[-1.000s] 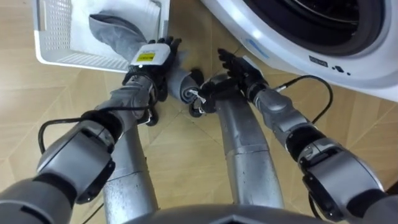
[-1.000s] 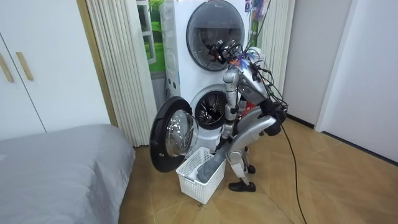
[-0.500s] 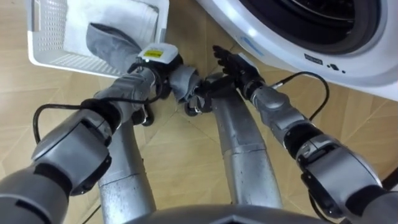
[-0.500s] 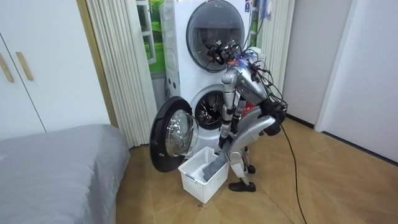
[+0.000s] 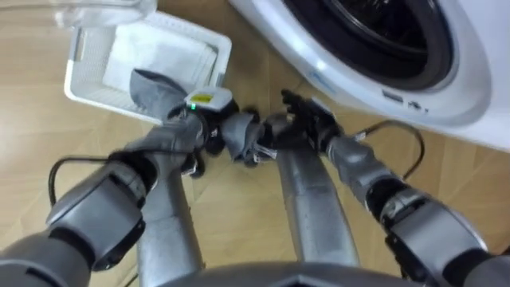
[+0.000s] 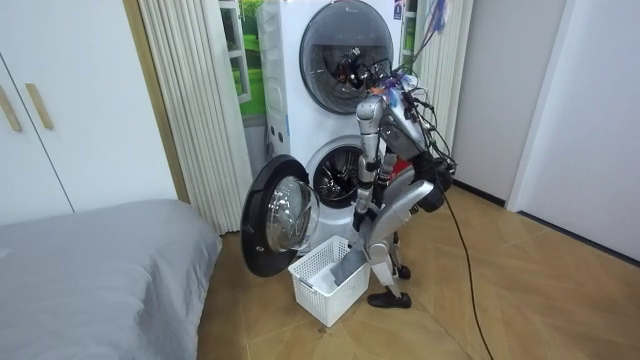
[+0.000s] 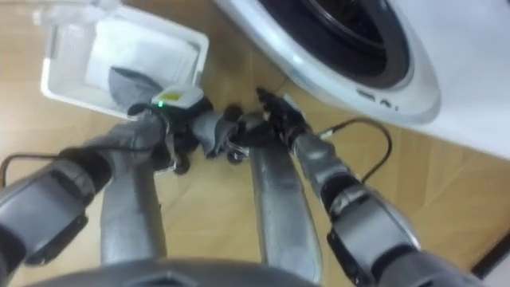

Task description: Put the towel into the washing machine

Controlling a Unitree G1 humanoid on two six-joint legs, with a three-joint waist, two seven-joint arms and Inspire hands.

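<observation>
The grey towel (image 5: pixel 155 88) runs from the white laundry basket (image 5: pixel 80 84) up into my left hand (image 5: pixel 203 119), whose fingers are curled round it; a bunched end (image 5: pixel 241 135) sticks out past the hand. My right hand (image 5: pixel 307 119) hangs beside it with straight fingers, close to the bunched end and holding nothing. The washing machine's round opening (image 5: pixel 382 32) lies at the upper right. In the room view I stand bent forward before the lower washing machine (image 6: pixel 340 178), with the towel (image 6: pixel 349 268) hanging down into the basket (image 6: pixel 322 285).
The washer's door (image 6: pixel 278 225) stands open towards the room view's left, just behind the basket. A second drum (image 6: pixel 345 45) is stacked above. A bed (image 6: pixel 90 270) fills the room view's left. There is bare wooden floor (image 6: pixel 480 300) on the room view's right.
My left hand has closed round the towel and drawn it up from the basket. My body has risen from its deep bend, and the eye view has shifted with it.
</observation>
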